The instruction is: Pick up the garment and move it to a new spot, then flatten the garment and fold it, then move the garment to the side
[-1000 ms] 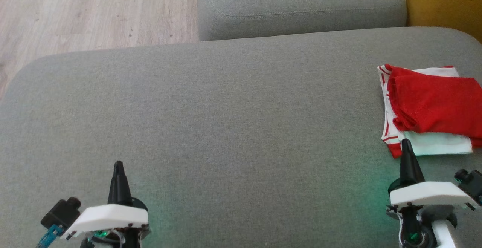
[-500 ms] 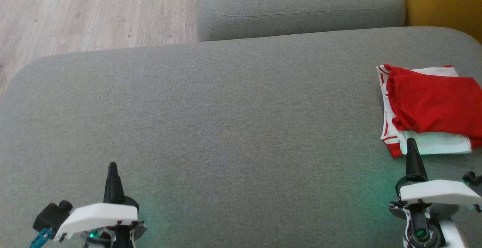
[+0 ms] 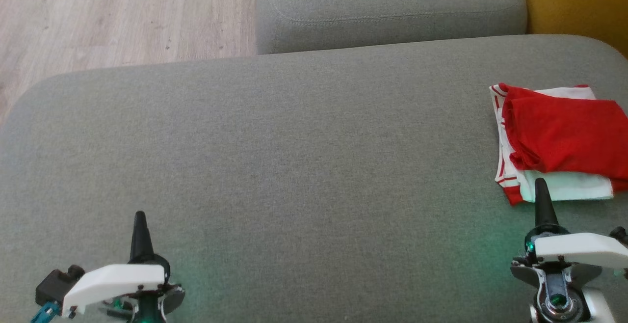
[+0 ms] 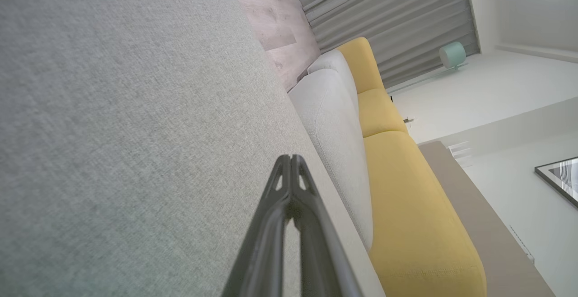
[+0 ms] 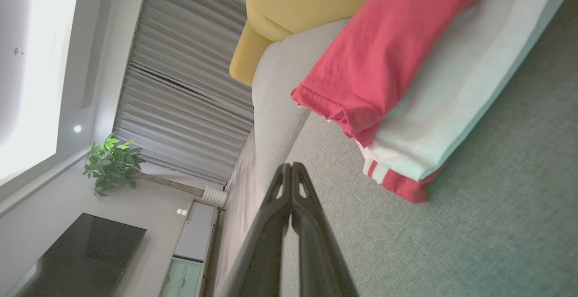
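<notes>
Grey sofa cushion [image 3: 294,166] is the work surface, with wood floor [image 3: 98,13] beyond it at upper left. Red-and-white garment [image 3: 559,136] lies folded at the cushion's far right, red layer over white. Right gripper [image 3: 539,181]: fingers pressed together, empty, tip just beside the garment's near corner. Left gripper [image 3: 140,213]: also closed and empty, low at left, well apart from the garment.
</notes>
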